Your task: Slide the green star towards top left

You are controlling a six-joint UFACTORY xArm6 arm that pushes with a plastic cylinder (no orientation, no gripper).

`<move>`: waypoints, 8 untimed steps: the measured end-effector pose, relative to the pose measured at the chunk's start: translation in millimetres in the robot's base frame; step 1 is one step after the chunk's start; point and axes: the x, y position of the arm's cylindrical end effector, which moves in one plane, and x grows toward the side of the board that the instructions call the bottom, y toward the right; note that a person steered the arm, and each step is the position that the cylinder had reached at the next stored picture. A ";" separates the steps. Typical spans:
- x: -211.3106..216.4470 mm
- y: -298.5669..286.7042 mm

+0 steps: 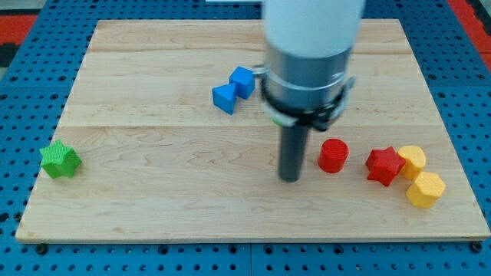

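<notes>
The green star (60, 159) lies at the view's left edge of the wooden board (153, 199), in the lower half. My tip (289, 179) is the lower end of a dark rod under a large white and grey arm body. It rests on the board right of centre, far to the right of the green star. It stands just left of a red cylinder (333, 156), with a small gap between them.
A blue block pair (233, 90) sits above and left of the tip. A red star (384, 165) and two yellow blocks (420, 179) lie at the view's lower right. A blue pegboard (23, 115) surrounds the board.
</notes>
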 end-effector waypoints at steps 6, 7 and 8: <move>25.8 -340.6; 2.6 -357.0; -26.5 -354.7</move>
